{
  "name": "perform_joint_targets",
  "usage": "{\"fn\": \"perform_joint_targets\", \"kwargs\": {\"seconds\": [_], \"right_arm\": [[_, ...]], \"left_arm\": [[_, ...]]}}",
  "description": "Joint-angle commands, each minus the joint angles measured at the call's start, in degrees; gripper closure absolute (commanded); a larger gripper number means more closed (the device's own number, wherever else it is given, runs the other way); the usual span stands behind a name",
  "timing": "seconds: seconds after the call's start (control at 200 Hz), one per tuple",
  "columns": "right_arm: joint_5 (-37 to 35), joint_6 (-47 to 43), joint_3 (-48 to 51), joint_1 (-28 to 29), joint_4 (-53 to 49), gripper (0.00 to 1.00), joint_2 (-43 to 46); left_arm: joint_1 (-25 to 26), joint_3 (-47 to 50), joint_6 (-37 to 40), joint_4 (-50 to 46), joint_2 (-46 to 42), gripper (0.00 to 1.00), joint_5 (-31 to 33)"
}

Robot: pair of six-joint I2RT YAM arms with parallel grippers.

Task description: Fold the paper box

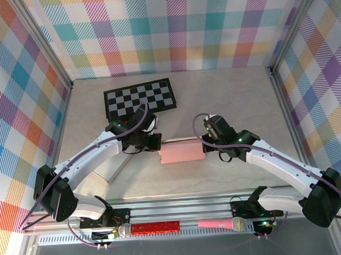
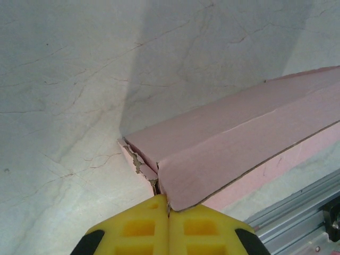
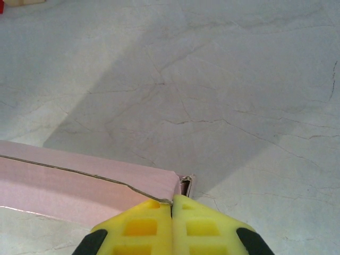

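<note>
The pink paper box (image 1: 182,152) lies long and low in the middle of the table, its top flaps folded over. My left gripper (image 1: 158,143) is at its left end, and my right gripper (image 1: 204,143) is at its right end. In the left wrist view the yellow fingers (image 2: 143,228) are shut, and the left gripper (image 2: 169,204) touches the box (image 2: 239,138) at a flap corner beside a torn edge. In the right wrist view the right gripper (image 3: 172,202) is shut too, its tips against the corner of the box (image 3: 79,186) where a flap edge ends.
A black-and-white checkered mat (image 1: 139,97) lies behind the box. A pale flat sheet (image 1: 113,170) sits under the left arm. A red tool (image 1: 155,226) and a pink one (image 1: 212,223) rest on the metal rail (image 1: 180,210) at the near edge. Plaid walls close three sides.
</note>
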State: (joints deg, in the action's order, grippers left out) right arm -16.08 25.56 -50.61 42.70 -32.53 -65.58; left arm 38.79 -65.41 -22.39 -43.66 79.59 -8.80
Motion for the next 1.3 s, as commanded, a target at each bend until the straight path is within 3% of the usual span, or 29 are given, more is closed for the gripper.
{"fn": "perform_joint_targets", "kwargs": {"seconds": [0.0,0.49,0.765,0.85,1.11,1.295], "right_arm": [[1.49,2.17,2.54,0.98,-2.79,1.00,-0.65],[-1.76,4.12,5.61,2.72,-3.06,1.00,1.70],[0.41,7.56,5.11,2.82,-5.35,0.99,3.44],[1.12,11.67,3.34,2.83,-8.16,0.93,3.44],[6.44,23.82,0.98,2.83,-11.25,0.59,7.40],[6.70,28.71,-2.52,1.75,-13.70,0.43,9.06]], "left_arm": [[0.77,2.01,-3.02,-0.19,0.03,1.00,0.71],[4.39,11.14,-4.15,5.44,-4.38,1.00,8.04],[6.74,14.15,-4.21,6.75,-5.15,1.00,12.44],[7.53,14.73,-4.67,6.66,-5.13,1.00,13.99],[9.12,14.80,-5.05,5.63,-4.83,1.00,17.47],[9.61,14.52,-5.12,5.48,-5.19,1.00,18.21]]}}
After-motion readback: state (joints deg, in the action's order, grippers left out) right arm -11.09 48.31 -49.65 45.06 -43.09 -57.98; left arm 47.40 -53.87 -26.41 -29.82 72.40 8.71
